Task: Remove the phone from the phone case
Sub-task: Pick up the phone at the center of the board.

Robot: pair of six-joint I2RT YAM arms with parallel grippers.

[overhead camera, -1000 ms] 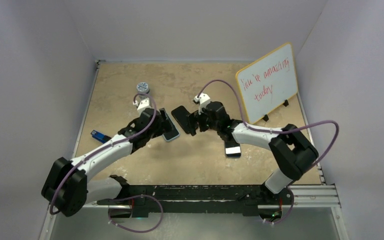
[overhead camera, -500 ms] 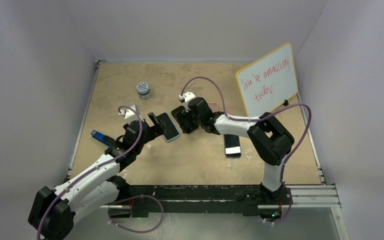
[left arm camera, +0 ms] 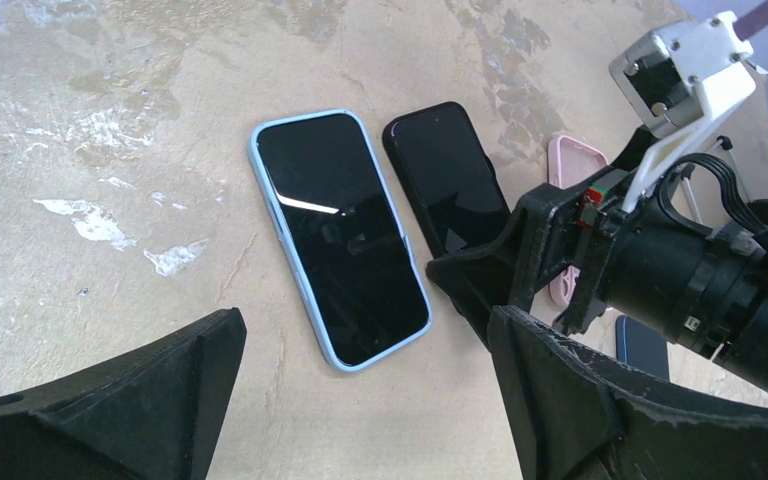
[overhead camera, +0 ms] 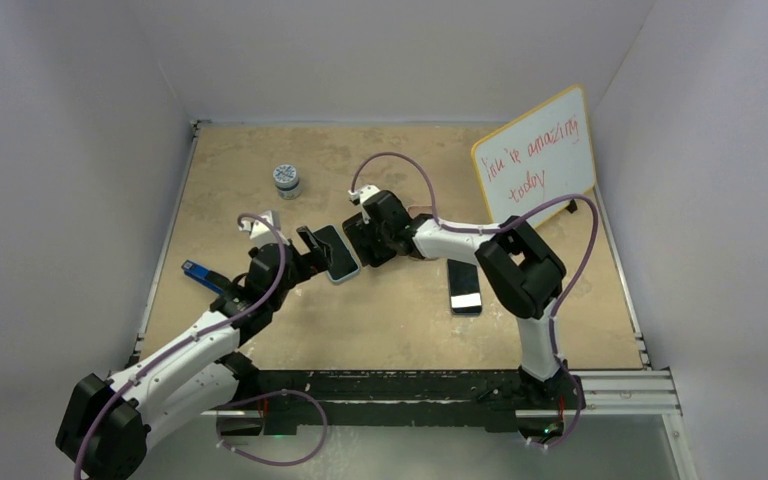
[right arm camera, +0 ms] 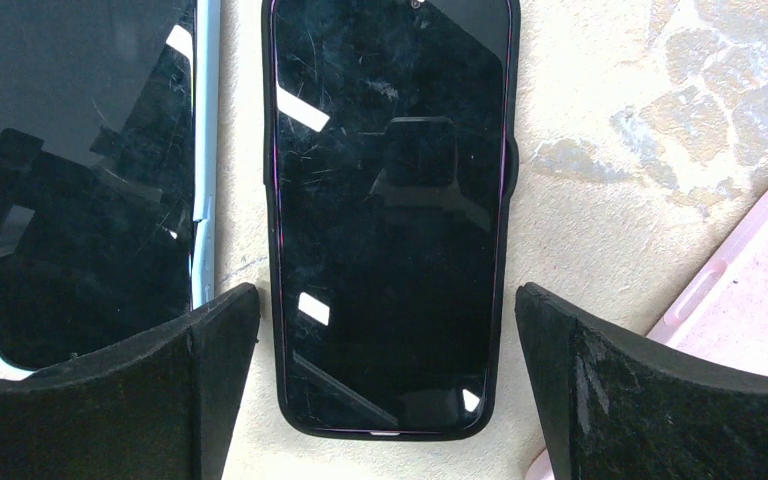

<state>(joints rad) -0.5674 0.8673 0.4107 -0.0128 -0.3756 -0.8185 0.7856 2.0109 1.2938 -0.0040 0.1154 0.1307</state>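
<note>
**Right pincer** (right arm camera: 385,290): jaws wide, nothing between the pads. It hangs directly over the black phone (right arm camera: 390,220) with one finger to each long side, neither touching it as far as the wrist view shows. The phone lies flat, screen up, in its black case.

**Left pincer** (left arm camera: 360,320): jaws also wide and empty. It is well above the tabletop (overhead camera: 380,330) and points at the blue phone (left arm camera: 340,235).

**Layout, relative to the black phone:**
- The blue phone is just beside it on the left arm's side, parallel, with a thin strip of tabletop between them.
- The pink case (left arm camera: 575,165) is near on the opposite side and holds no phone.
- A bare phone (overhead camera: 465,290) lies well apart, toward the right arm's base.
- The whiteboard (overhead camera: 535,165) stands well apart at the far right.
- The jar (overhead camera: 285,178) is well apart at the far left.

**Change over the last second:**
- The right arm has swung in toward the left arm and now covers the black phone, which was in plain view ahead of it before.
- The left arm has drawn back, so the blue phone it was covering is now exposed.
- Both sets of jaws stayed wide throughout.

**Reading:**
- No grip has been made yet, and the phone is still seated in its case.
- The right arm looks staged to close across the black phone's width.
- The left arm's role is not yet clear; it may brace the phone or peel the case.
- The blue phone sits close enough that a descending finger could nudge it.
</note>
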